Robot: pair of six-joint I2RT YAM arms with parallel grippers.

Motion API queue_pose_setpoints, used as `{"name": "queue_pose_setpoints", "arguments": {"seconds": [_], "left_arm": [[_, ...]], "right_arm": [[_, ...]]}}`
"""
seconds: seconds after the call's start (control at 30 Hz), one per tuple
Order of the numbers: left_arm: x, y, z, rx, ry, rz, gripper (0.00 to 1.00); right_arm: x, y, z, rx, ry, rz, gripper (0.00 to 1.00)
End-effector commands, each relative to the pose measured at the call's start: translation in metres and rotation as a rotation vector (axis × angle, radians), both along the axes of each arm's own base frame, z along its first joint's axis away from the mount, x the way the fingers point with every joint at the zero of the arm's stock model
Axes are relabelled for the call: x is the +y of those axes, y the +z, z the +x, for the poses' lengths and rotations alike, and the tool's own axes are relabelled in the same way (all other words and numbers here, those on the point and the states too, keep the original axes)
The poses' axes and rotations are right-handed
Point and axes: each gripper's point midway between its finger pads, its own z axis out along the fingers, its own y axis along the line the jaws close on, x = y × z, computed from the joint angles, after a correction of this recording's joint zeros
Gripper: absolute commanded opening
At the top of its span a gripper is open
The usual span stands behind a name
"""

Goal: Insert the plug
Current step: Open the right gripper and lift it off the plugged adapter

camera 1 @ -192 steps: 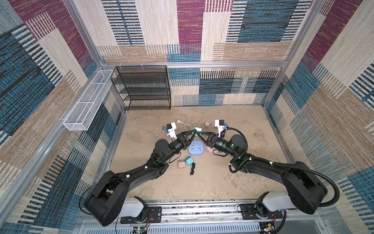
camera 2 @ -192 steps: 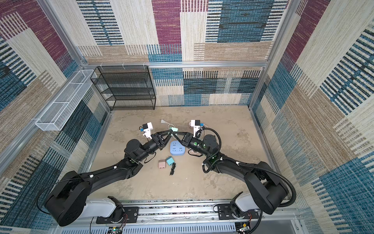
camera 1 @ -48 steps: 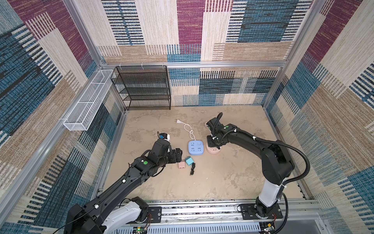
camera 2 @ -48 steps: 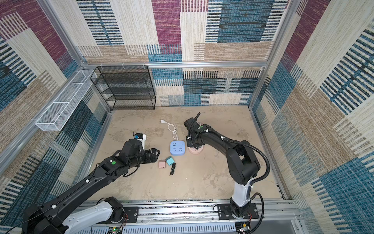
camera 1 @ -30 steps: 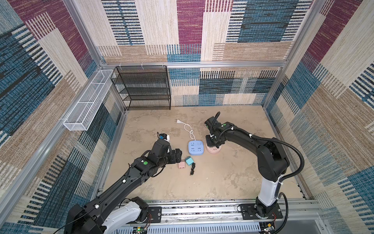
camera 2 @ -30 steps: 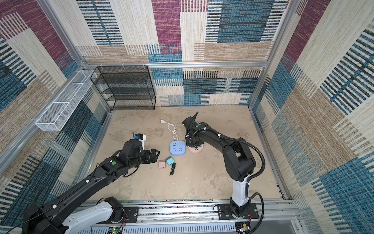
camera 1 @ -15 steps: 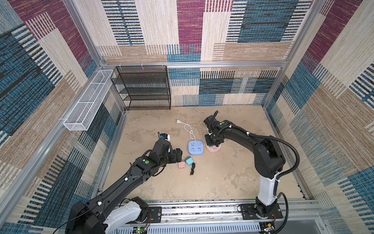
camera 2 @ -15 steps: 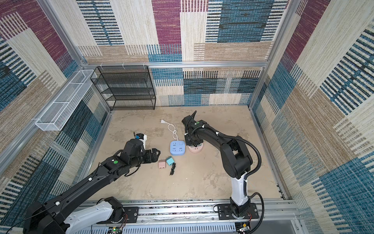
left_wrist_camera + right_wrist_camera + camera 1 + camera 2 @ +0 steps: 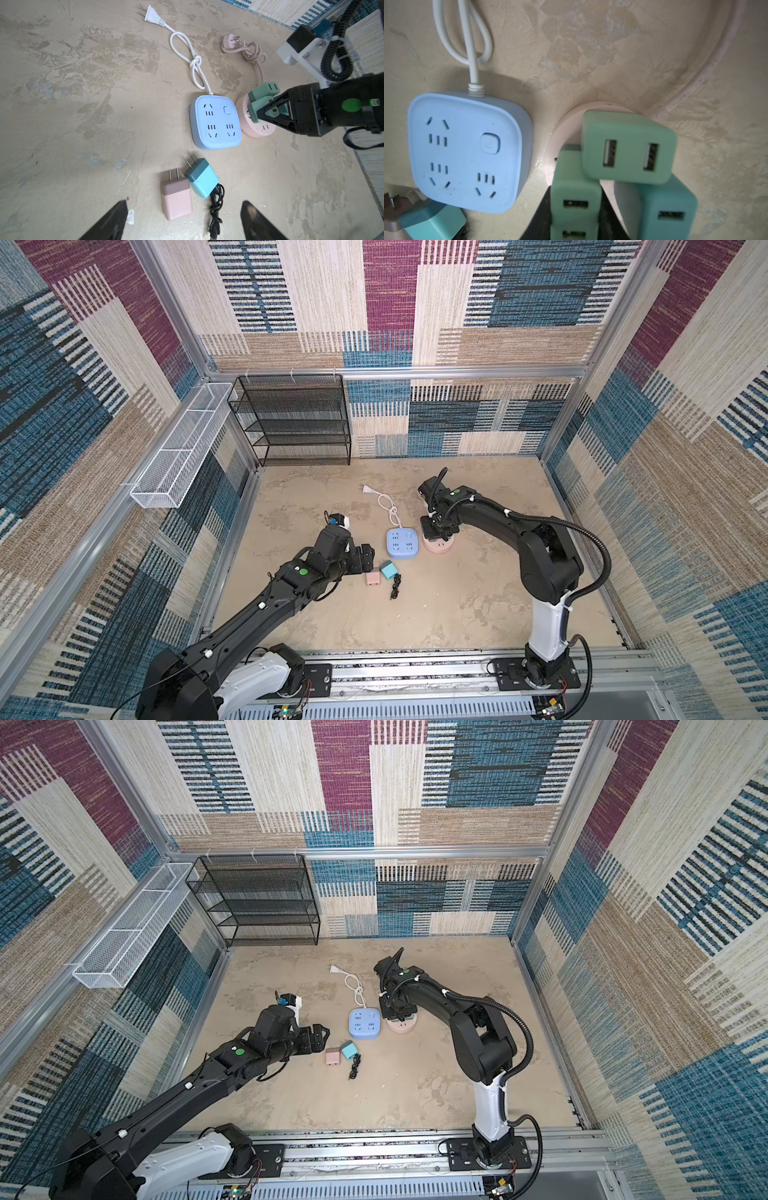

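A round pink power strip (image 9: 571, 116) lies right of a square blue power strip (image 9: 467, 149). Three plugs stand on the pink strip. My right gripper (image 9: 576, 207) is shut on the light green plug (image 9: 576, 199), pointing down at the strip (image 9: 438, 546) in both top views. Beside it stand a second green plug (image 9: 627, 147) and a teal one (image 9: 668, 212). My left gripper (image 9: 185, 207) is open and low over a pink charger (image 9: 176, 199) and a teal charger (image 9: 202, 180), which lie flat with their prongs toward the blue strip (image 9: 216, 122).
A coiled black cable (image 9: 216, 209) lies against the teal charger. The blue strip's white cord ends in a loose plug (image 9: 151, 16), and the pink strip's cord plug (image 9: 230, 40) lies behind. A black wire shelf (image 9: 291, 418) and a white basket (image 9: 183, 448) stand at the back left.
Both arms have left their earlier stretched-out pose by the strips. Over the last second the right arm's elbow swung left while its gripper stayed on the pink strip. The left arm barely moved.
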Motion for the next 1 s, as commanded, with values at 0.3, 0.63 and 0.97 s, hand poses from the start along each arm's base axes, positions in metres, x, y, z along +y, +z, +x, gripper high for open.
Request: {"name": "queue_pose_setpoints", "arguments": {"seconds": [0.3, 0.63, 0.97], "left_arm": [[-0.002, 0.011, -0.002, -0.027, -0.023, -0.020, 0.91], [-0.004, 0.019, 0.001, -0.032, -0.048, 0.004, 0.97], [0.003, 0.013, 0.006, -0.021, 0.020, 0.003, 0.99]], "right_arm": [[0.002, 0.018, 0.000, 0.001, -0.021, 0.032, 0.26], [0.002, 0.043, 0.004, -0.064, -0.041, 0.066, 0.48], [0.020, 0.090, -0.002, -0.181, -0.003, 0.212, 0.46]]}}
